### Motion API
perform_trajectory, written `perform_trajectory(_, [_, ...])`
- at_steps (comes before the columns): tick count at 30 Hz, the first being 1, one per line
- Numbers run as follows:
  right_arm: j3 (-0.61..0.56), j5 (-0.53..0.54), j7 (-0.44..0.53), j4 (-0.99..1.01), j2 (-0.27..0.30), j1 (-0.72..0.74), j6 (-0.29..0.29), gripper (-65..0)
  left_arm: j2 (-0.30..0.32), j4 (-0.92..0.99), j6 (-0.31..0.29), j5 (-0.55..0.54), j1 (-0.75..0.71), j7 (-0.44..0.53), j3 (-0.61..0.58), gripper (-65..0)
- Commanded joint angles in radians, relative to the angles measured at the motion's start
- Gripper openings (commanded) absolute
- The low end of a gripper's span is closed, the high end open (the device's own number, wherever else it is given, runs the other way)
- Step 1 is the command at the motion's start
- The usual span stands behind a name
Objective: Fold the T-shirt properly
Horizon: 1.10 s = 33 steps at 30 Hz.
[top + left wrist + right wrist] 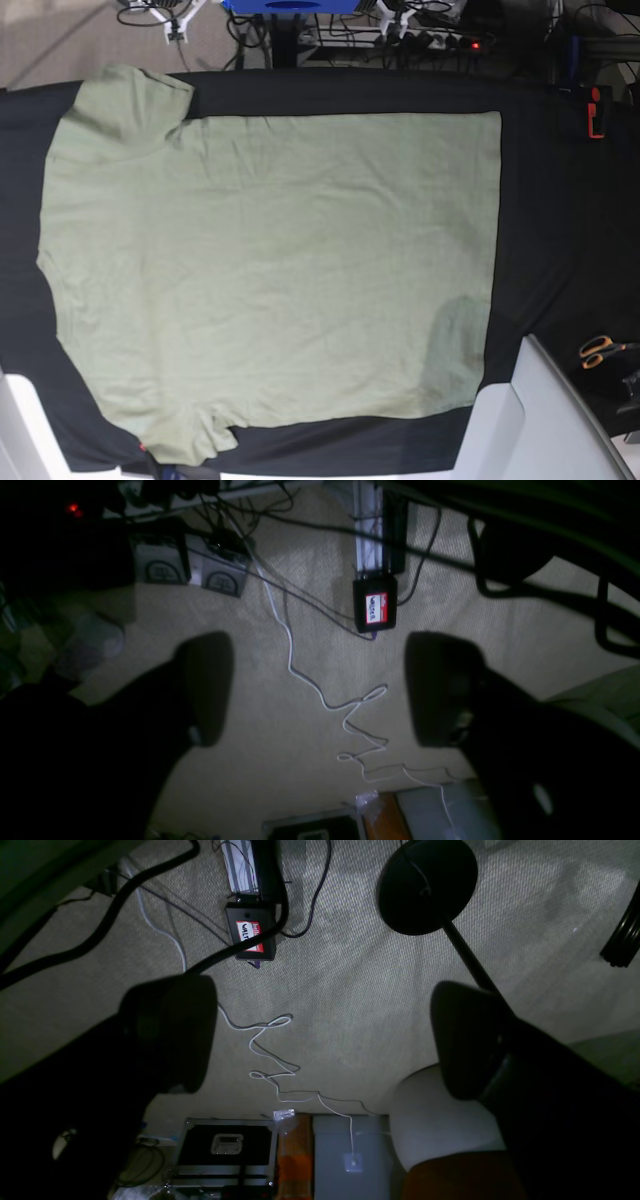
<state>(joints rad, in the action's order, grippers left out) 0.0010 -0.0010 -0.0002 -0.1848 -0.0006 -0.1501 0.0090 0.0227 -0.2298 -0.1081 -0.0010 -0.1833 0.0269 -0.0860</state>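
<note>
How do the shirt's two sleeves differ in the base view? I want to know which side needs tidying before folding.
The far sleeve lies flat and spread wide at the top left of the T-shirt, its end just past the far edge of the black tablecloth. The near sleeve at the bottom left looks narrower and bunched, with creases, and reaches close to the picture's lower edge. Both are the same pale green and point away from the body.

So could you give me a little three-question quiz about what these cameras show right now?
1. True or false: the T-shirt lies spread flat, unfolded.
2. What is the left gripper holding? A) a sleeve B) nothing C) scissors
3. Fill in: the scissors have ____ handles.

Key: 1 true; 2 B, its jaws stand apart over the floor, as do those of the right gripper; 3 orange.
</note>
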Motion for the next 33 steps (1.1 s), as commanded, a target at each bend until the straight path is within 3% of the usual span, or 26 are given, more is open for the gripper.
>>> perform_trajectory(1, [-0.002, 0.002, -0.001, 0.000, 0.001, -0.006, -0.001, -2.6, 0.000, -0.001, -0.005, 0.002, -0.009, 0.001, 0.001, -23.4])
perform_trajectory(3, [-0.002, 0.000, -0.001, 0.000, 0.001, -0.007, -0.001, -2.9, 0.000, 0.002, -0.005, 0.002, -0.009, 0.001, 0.001, -39.7])
perform_trajectory(5, [-0.002, 0.000, -0.001, -0.006, 0.001, -0.019, -0.001, -6.2, 0.000, 0.004, -0.005, 0.000, -0.009, 0.001, 0.002, -65.0])
perform_trajectory(8, [0.001, 0.002, 0.001, -0.006, 0.001, -0.023, -0.001, -20.7, 0.000, 0.005, -0.003, -0.001, -0.009, 0.001, 0.004, -65.0])
perform_trajectory(13, [0.003, 0.002, -0.005, -0.003, 0.001, -0.024, -0.002, -65.0, 0.000, -0.009, -0.003, -0.001, -0.031, 0.003, 0.004, -65.0])
perform_trajectory(16, [0.003, 0.002, -0.005, -0.002, 0.001, -0.030, -0.002, -60.9, 0.000, -0.046, -0.003, -0.001, -0.060, 0.003, 0.004, -65.0])
perform_trajectory(18, [0.003, 0.002, -0.005, -0.011, 0.001, -0.052, -0.002, -64.8, 0.000, -0.102, -0.003, -0.001, -0.098, 0.003, 0.004, -65.0])
perform_trajectory(24, [0.003, 0.002, -0.028, -0.193, 0.003, -0.194, -0.002, -64.8, 0.076, -0.380, -0.003, -0.035, -0.273, 0.003, 0.005, -65.0])
perform_trajectory(29, [0.007, 0.003, -0.211, -0.629, 0.023, -0.415, -0.005, -64.8, 0.190, -0.636, -0.003, -0.264, -0.425, 0.003, 0.005, -65.0])
perform_trajectory(33, [0.135, 0.003, -0.321, -1.071, 0.006, -0.610, -0.005, -64.8, 0.285, -0.877, -0.003, -0.397, -0.543, 0.003, 0.016, -65.0])
